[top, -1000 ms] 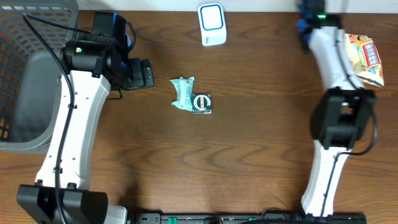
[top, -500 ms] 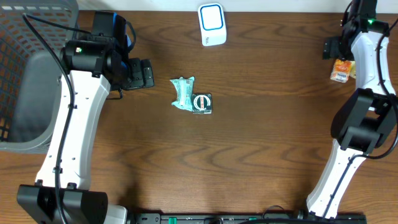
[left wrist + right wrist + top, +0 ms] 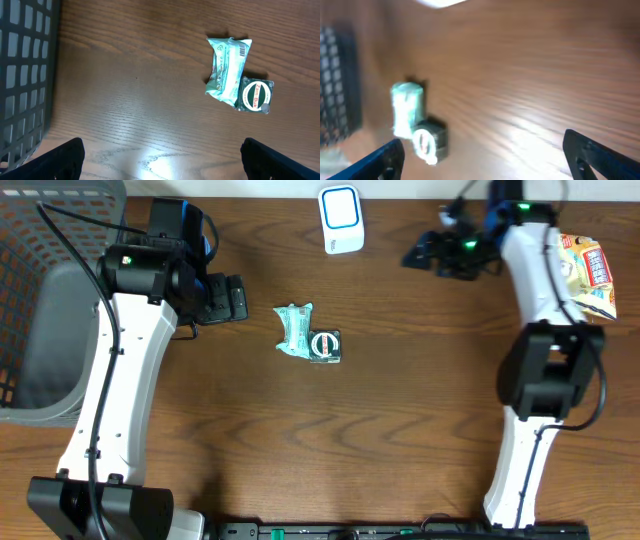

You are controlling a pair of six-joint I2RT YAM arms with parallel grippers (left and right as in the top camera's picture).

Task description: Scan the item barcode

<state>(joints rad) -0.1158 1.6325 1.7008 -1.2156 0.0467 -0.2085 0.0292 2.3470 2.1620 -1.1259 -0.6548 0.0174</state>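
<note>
- The step in hand looks like the reach for an item. Your right gripper [image 3: 425, 260] is spread wide with nothing between its fingers, and it hangs over the far side of the table [image 3: 420, 430], just right of the white-and-blue scanner [image 3: 341, 220].
- The things to scan lie mid-table: a teal packet [image 3: 295, 328] with a square box with a round label [image 3: 325, 345] touching its lower right corner. Both are well apart from the right gripper and near the left one.
- Take one item, not both. Since they touch, come down on the packet's long edges toward its far end, away from the box, so you don't drag the box along.
- The packet's barcode [image 3: 242, 49] shows in the left wrist view, facing up at the end toward the scanner. Grip clear of it so your fingers don't cover the stripes.
- The right wrist view is smeared. Wait for a sharp picture before you line up the jaws.
- The packet looks thin and soft, so go low, almost to the wood, before you close.
- Right arm pose: it is stretched forward along the right side, with the wrist turned so the gripper points left across the table.
- Left arm pose: it reaches forward on the left beside the grey basket [image 3: 40, 240]. The left gripper [image 3: 232, 298] points right toward the packet, released and empty.
</note>
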